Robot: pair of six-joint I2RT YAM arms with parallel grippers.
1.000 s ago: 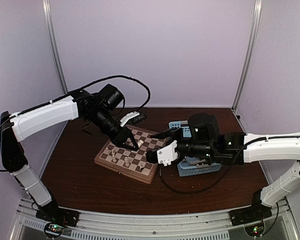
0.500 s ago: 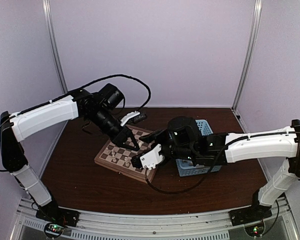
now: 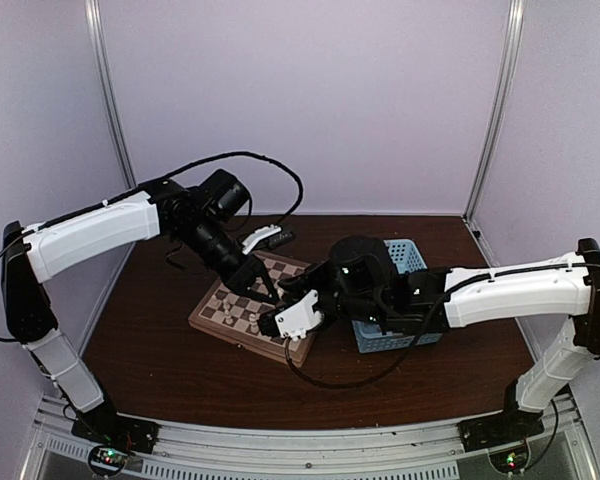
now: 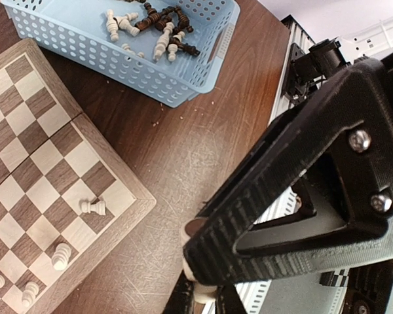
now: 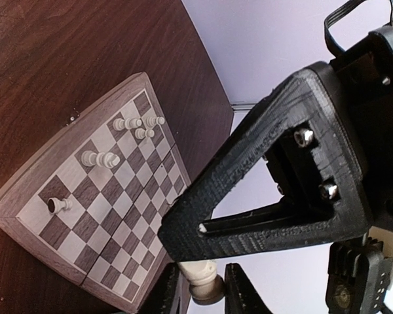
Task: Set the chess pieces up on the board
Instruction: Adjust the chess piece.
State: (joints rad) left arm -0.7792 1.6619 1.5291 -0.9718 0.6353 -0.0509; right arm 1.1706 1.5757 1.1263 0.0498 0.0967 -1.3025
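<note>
As they overhang the board (image 3: pixel 242 300), left hand (image 3: pixel 268 292) pinches a cream piece and right hand (image 3: pixel 268 323) closes on it (image 5: pixel 203 280).

We are looking into a booth where pale lilac walls (image 3: pixel 310 100) are closing in on three sides, silver metal posts (image 3: pixel 110 100) are rising at the back corners, and a dark brown wooden desk (image 3: pixel 180 375) is sitting under soft, even light, a ribbed metal rail (image 3: pixel 330 440) running along its near edge.
</note>
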